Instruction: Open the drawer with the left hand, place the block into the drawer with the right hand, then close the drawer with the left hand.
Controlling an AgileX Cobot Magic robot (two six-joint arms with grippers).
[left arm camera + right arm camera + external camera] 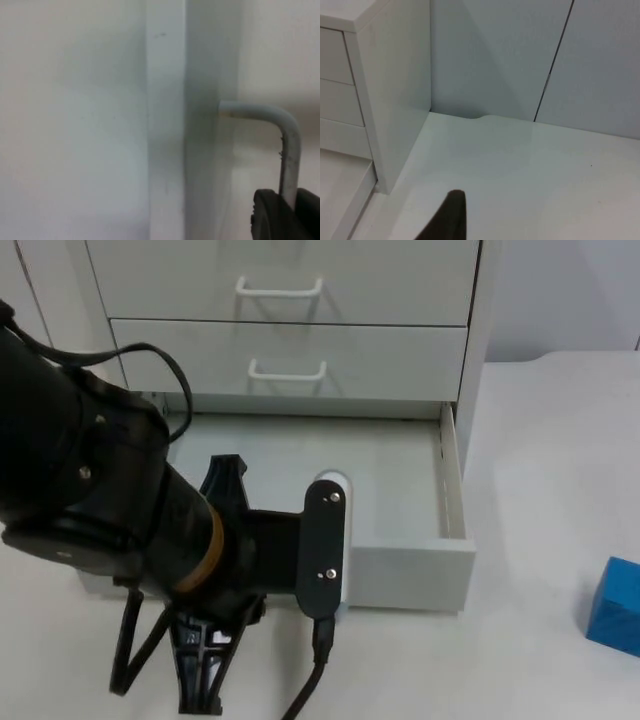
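— Pincer on the left?
— My left pincer [280, 212] sits at the handle [280, 125] of the bottom drawer [400, 570], which stands pulled out. It grips the handle.
— Block?
— Blue block [615, 605] lies on the surface [540, 660], right of the drawer, well apart.
— Right pincer?
— It [447, 220] waits above the surface beside the cabinet [395, 90]; it is open.

White cabinet [300, 300] of smooth, matt painted board, its open drawer [400, 490] in the same finish. Drawer handles [280, 287] are slim white-coated rod, faintly satin; one [280, 130] shows a scuff at its bend. The counter [540, 440] is smooth white with a soft sheen. At 3 o'clock, a blue block [615, 608], matt. The arm [90, 490] is matt black plastic.
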